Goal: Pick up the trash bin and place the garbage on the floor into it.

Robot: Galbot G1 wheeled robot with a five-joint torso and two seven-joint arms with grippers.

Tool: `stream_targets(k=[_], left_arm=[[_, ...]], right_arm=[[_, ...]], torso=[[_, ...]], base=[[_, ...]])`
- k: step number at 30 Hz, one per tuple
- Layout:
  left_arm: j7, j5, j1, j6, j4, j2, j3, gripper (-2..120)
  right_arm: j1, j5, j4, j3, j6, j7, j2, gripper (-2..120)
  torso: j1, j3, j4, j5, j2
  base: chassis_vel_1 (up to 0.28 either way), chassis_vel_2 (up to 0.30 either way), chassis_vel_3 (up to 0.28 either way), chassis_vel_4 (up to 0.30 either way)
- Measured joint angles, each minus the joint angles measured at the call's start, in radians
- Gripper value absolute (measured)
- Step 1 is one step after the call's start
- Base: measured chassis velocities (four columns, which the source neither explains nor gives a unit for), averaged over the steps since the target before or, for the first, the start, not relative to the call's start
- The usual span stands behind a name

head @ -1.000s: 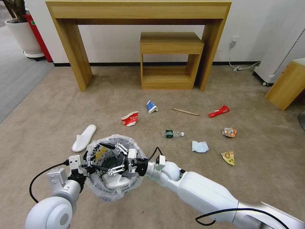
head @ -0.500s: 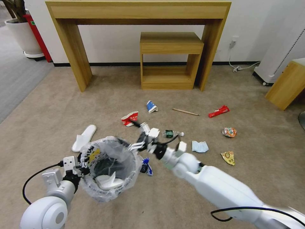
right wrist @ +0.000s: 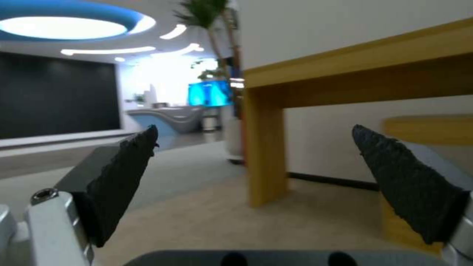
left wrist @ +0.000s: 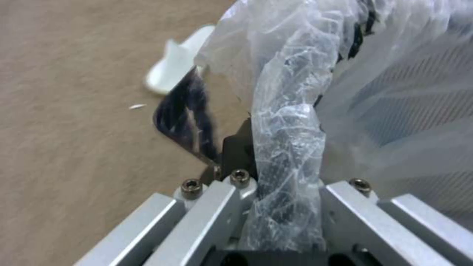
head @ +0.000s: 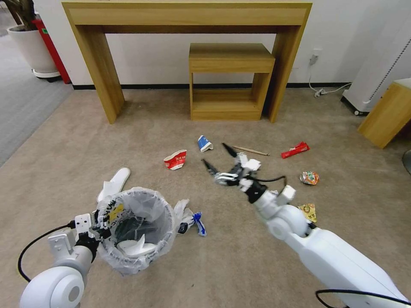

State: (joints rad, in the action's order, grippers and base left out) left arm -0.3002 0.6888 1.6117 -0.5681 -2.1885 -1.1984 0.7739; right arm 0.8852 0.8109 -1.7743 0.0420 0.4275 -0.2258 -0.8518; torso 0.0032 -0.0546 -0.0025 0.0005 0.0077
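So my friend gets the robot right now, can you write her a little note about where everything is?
Left pincer: shut on the trash bin rim, holding it at the robot's left.
Right pincer: open, empty, out over the floor among the litter.
Done: one white slipper lies in the bin.
Left on the carpet: second slipper, red cup, blue cup, wooden stick, red wrapper, can, yellow wrapper, plastic bag beside the bin.

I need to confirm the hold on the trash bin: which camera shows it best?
The left wrist view: the left end effector is clamped on the trash bin's bagged rim, up close. The head view shows the whole bin held at its left edge, with a slipper inside. The right wrist view faces the wooden table instead.
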Motion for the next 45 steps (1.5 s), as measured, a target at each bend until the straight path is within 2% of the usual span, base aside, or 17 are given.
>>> stream_targets(k=[2, 8, 17, 22, 27, 33, 45], left_arm=[[-0.006, 0.006, 0.020, 0.001, -0.023, -0.025, 0.037, 1], [-0.005, 0.004, 0.040, 0.007, -0.029, -0.048, 0.061, 1], [0.011, -0.020, 0.048, 0.032, -0.010, -0.075, 0.053, 1], [0.017, -0.027, 0.048, 0.034, -0.006, -0.076, 0.052, 1], [0.030, -0.058, 0.053, 0.007, -0.016, -0.077, 0.053, 1], [0.059, -0.056, 0.055, -0.003, -0.017, -0.076, 0.053, 1], [0.067, -0.037, 0.069, 0.002, -0.022, -0.076, 0.073, 1]], right_arm=[[0.064, -0.032, 0.004, -0.104, 0.024, 0.012, 0.039, 100], [0.129, -0.055, 0.024, -0.184, 0.051, 0.014, 0.061, 100], [0.214, -0.100, 0.053, -0.253, 0.067, 0.024, 0.044, 100], [0.241, -0.114, 0.064, -0.274, 0.069, 0.031, 0.037, 100], [0.256, -0.127, 0.076, -0.291, 0.072, 0.029, 0.036, 100], [0.273, -0.138, 0.086, -0.300, 0.079, 0.020, 0.032, 99], [0.279, -0.152, 0.110, -0.291, 0.093, -0.001, 0.028, 94]], torso=[[0.000, 0.000, -0.0001, -0.0004, 0.000], [0.000, 0.000, 0.0000, -0.0003, 0.000], [0.000, 0.000, -0.0001, -0.0006, 0.000], [0.000, 0.000, 0.0001, -0.0004, 0.000], [0.000, 0.000, 0.0001, -0.0004, 0.000], [0.000, 0.000, -0.0001, -0.0004, 0.000], [0.000, 0.000, 0.0000, -0.0005, 0.000]], base=[[0.000, 0.000, 0.000, 0.000], [0.000, 0.000, 0.000, 0.000], [0.000, 0.000, 0.000, 0.000], [0.000, 0.000, 0.000, 0.000], [0.000, 0.000, 0.000, 0.000], [0.000, 0.000, 0.000, 0.000], [0.000, 0.000, 0.000, 0.000]])
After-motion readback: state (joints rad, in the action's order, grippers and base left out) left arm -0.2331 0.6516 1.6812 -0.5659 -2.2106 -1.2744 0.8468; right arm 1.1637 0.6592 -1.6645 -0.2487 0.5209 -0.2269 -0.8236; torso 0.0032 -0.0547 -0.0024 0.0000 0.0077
